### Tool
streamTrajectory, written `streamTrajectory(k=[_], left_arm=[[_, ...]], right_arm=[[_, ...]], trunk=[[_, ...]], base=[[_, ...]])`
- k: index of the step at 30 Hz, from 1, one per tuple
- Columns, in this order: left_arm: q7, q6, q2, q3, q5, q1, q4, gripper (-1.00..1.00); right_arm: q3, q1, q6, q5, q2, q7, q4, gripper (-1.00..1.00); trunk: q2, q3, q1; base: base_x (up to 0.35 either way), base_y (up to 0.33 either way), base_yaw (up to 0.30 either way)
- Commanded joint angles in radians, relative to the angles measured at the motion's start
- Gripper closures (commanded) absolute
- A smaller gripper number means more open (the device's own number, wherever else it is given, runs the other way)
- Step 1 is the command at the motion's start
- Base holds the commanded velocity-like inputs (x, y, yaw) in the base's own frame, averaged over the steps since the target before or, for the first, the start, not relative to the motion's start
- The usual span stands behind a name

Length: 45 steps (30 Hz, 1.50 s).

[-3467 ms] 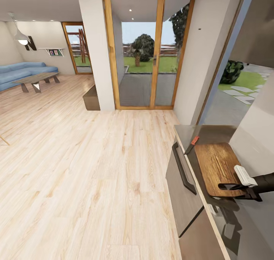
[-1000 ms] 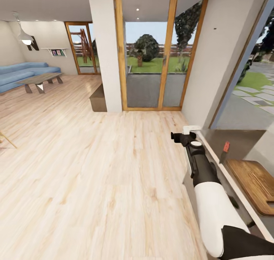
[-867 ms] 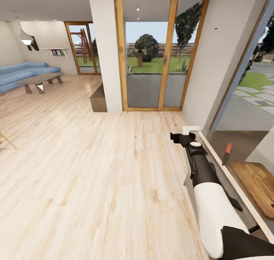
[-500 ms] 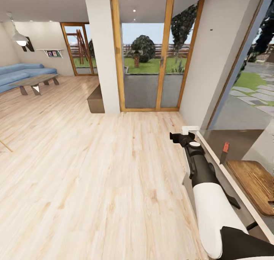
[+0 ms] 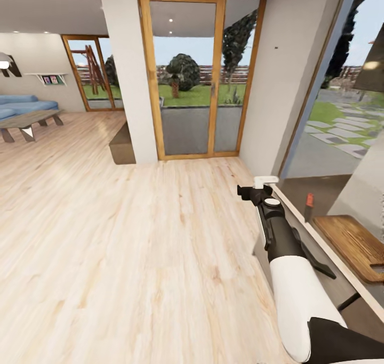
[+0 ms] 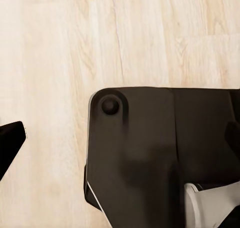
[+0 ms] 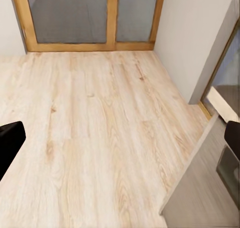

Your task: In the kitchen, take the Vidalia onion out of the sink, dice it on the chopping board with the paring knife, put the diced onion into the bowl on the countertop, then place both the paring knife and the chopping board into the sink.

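The dark brown chopping board [image 5: 352,240] lies on the grey countertop [image 5: 323,196] at the right edge of the head view. Just beyond the board's far corner the paring knife [image 5: 309,200] shows its orange-red handle. My right arm reaches forward in front of the cabinet edge, left of the knife and board and clear of both. Its right gripper [image 7: 120,140] is open over the wooden floor, with nothing between the fingers. My left gripper [image 6: 120,138] hangs open above my dark base [image 6: 150,148]. The onion, sink and bowl are out of view.
Grey cabinet fronts [image 7: 200,188] run below the countertop on my right. Wood-framed glass doors [image 5: 197,81] and a white pillar [image 5: 125,76] stand ahead. Light wood floor [image 5: 133,236] stretches to the left, toward a blue sofa [image 5: 24,105] and low table [image 5: 26,121].
The camera has swung to the right, so doors and sofa slid left. Since 3.5 s ago my right arm has left the board and now points forward beside the counter.
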Motion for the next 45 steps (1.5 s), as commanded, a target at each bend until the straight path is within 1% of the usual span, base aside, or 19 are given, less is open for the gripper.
streamTrajectory(k=[1, 17, 22, 26, 40, 45], left_arm=[[0.000, -0.001, 0.000, 0.000, 0.001, 0.000, -0.001, -1.00], [0.000, -0.001, 0.000, 0.000, 0.001, 0.000, 0.000, -1.00], [0.000, -0.001, 0.002, 0.000, 0.002, 0.000, 0.001, -1.00], [0.000, 0.000, 0.003, 0.000, 0.003, 0.000, 0.001, -1.00], [0.000, 0.001, 0.002, 0.000, 0.003, 0.000, 0.001, -1.00], [0.000, 0.001, 0.002, 0.000, 0.004, 0.000, 0.002, -1.00]], right_arm=[[-0.003, -0.001, 0.004, 0.010, 0.002, 0.006, -0.001, -1.00], [-0.003, -0.001, 0.002, 0.012, 0.001, 0.007, -0.005, -1.00], [-0.005, -0.001, -0.021, 0.015, -0.001, 0.007, -0.008, -1.00], [-0.006, -0.001, -0.025, 0.015, -0.001, 0.006, -0.010, -1.00], [-0.009, -0.001, -0.026, 0.018, -0.010, 0.004, -0.033, -1.00], [-0.011, -0.001, -0.026, 0.018, -0.014, 0.003, -0.034, -1.00]], trunk=[[-0.002, -0.001, 0.001], [-0.002, 0.018, 0.001], [-0.002, 0.023, 0.001], [-0.002, 0.028, 0.001], [-0.002, 0.044, 0.001], [-0.002, 0.050, 0.001]], base=[[0.000, 0.285, -0.197], [0.000, 0.287, -0.197], [0.000, 0.288, -0.197], [0.000, 0.289, -0.197], [0.000, 0.289, -0.198], [0.000, 0.086, -0.198]])
